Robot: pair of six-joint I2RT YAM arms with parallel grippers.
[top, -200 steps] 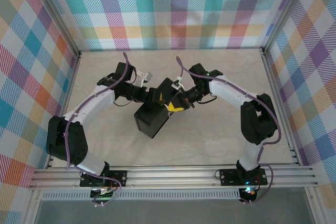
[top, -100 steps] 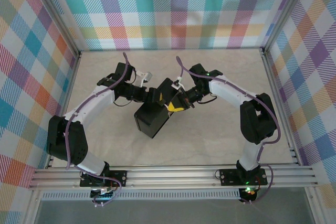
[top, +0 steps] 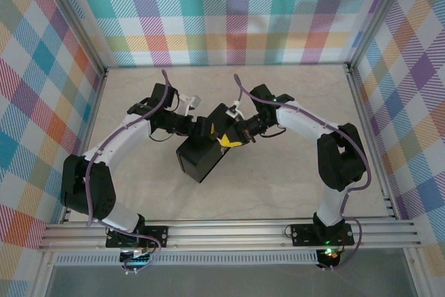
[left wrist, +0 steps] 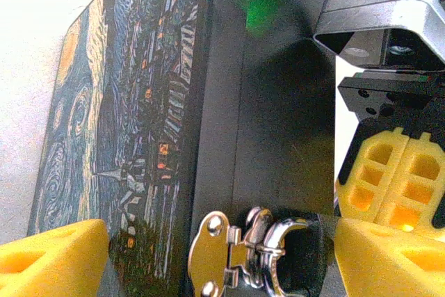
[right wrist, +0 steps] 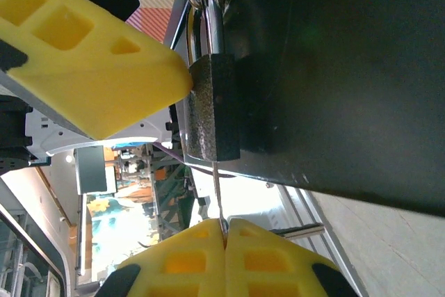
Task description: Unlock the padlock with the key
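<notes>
Yellow and pinched shut, the right claw (right wrist: 224, 231) grips the key (right wrist: 218, 193) at the bottom of the right wrist view. We see its thin blade running straight up into the underside of the padlock (right wrist: 212, 102). The left claw (left wrist: 221, 238) is spread wide, its jaws flanking the latch (left wrist: 226, 255) at the bottom of the left wrist view. One of its fingers (right wrist: 90, 67) touches the padlock's side from the upper left, which we read as bracing it.

The padlock hangs by its shackle (right wrist: 212, 5) from that latch on the edge of the dark painted tin (left wrist: 118, 123). The tin lies on the counter (top: 292, 186), mid-frame in the top view.

We judge that the key has been picked up and put into the lock. The shackle looks seated in the body, so the turn and the release are not yet done. How deep the blade sits we cannot tell.
</notes>
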